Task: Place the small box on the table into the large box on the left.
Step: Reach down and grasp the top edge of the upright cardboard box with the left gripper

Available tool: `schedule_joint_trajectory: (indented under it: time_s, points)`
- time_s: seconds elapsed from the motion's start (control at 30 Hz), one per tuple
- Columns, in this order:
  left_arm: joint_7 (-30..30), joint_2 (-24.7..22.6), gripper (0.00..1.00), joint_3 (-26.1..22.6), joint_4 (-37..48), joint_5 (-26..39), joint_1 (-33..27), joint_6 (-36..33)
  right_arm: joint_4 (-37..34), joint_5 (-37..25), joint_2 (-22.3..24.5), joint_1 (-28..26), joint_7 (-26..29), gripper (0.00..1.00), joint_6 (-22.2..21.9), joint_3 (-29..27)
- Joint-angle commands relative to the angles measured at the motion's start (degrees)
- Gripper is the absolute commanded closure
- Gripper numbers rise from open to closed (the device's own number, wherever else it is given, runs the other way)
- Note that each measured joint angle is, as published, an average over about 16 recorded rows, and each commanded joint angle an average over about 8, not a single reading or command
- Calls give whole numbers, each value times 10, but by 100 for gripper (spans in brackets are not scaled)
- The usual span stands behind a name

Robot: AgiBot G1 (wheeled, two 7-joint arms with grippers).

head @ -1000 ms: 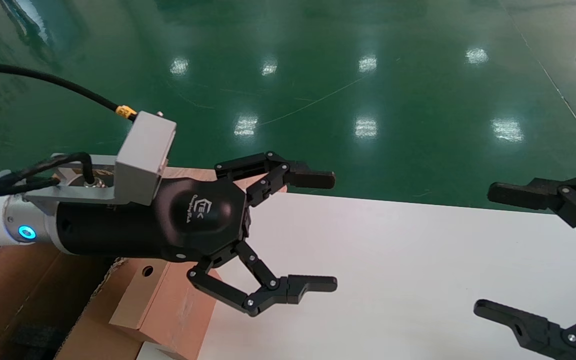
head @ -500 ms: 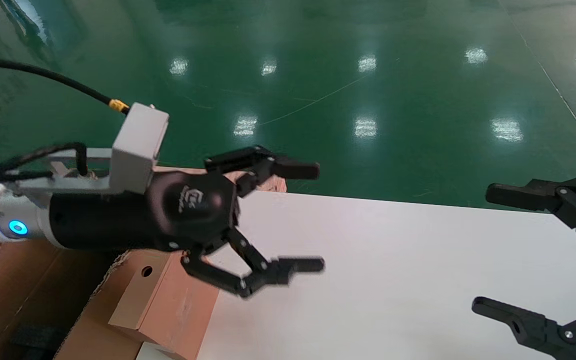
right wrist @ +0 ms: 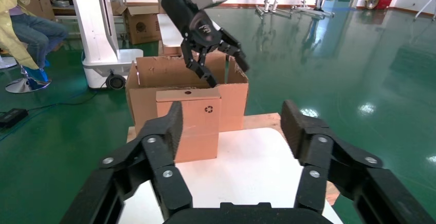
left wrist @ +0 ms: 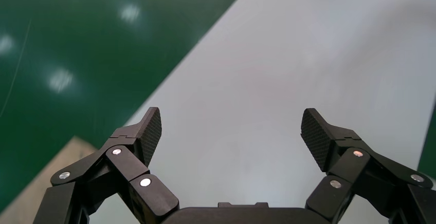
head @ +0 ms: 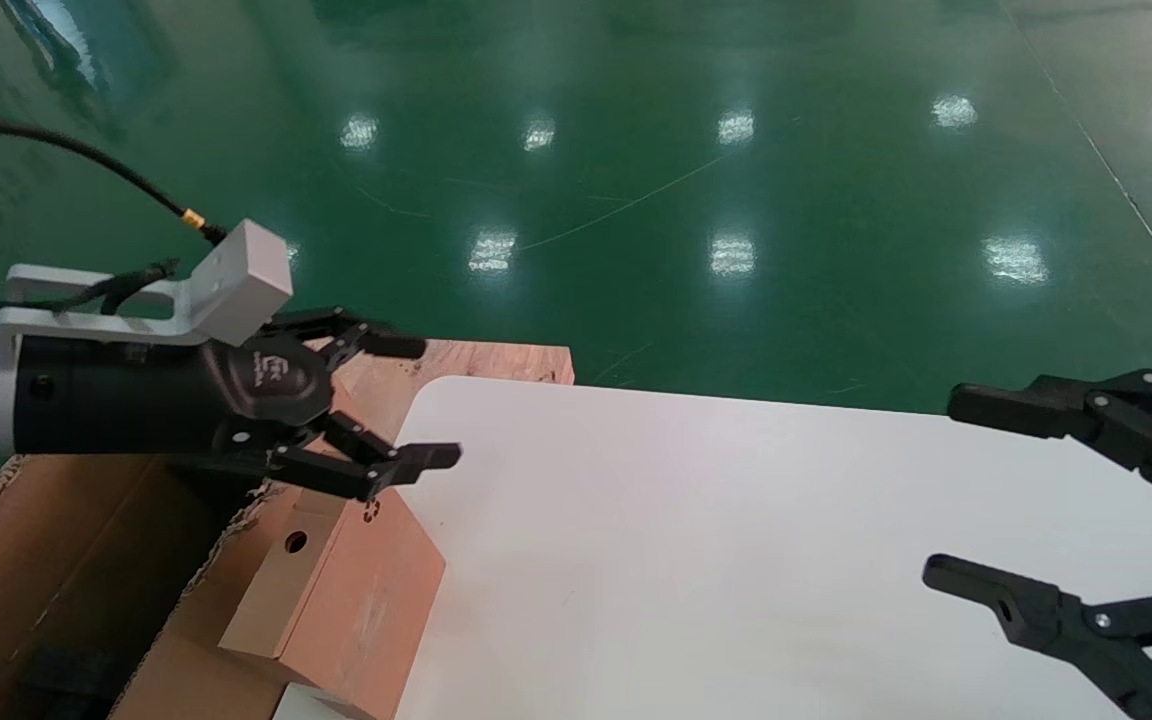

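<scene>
The green floor (head: 636, 150) fills the far part of the scene. Nearer, the white desk (head: 736, 560) spreads across the middle and right, lying on a light wooden board (head: 496, 358) that shows past its far left corner.

At the desk's left edge stands the large box (head: 76, 560), its ragged flaps up and dark foam visible inside. In the right wrist view the same large box (right wrist: 149, 88) rises behind the small one.

The small box (head: 346, 600) stands at the desk's left edge against the large box's right wall, its narrow side with the round hole facing up and left. It seems to rest on the desk rather than inside the large box, though its base is hidden in the head view. The recycling mark shows on the small box (right wrist: 195, 126) in the right wrist view.

The left hand (head: 426, 400) hangs above the small box's far end, spread wide and holding nothing. The right hand (head: 946, 490) hovers over the desk's right side, also spread wide and empty.
</scene>
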State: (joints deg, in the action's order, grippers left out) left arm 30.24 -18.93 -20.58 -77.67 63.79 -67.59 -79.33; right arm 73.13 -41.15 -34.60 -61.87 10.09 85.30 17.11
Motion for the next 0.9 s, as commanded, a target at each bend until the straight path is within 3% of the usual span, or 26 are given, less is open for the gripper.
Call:
schedule_joint_trajectory:
  time_s: [0.03, 0.33, 0.57, 0.73, 0.9]
  points:
    - [22, 12, 0, -7, -1, 22, -7, -2, 0, 0, 0, 0, 0, 100, 0, 0]
    - [73, 31, 0, -28, -5, 98, -55, -45, 0, 0, 0, 0, 0, 100, 0, 0]
    - [73, 30, 0, -30, 1, 105, -63, -51, 0, 0, 0, 0, 0, 100, 0, 0]
    - [100, 10, 0, -44, 9, 136, -78, -58, 0, 0, 0, 0, 0, 100, 0, 0]
    - [176, -35, 0, -83, 10, 228, -121, -81, -1, 0, 0, 0, 0, 100, 0, 0]
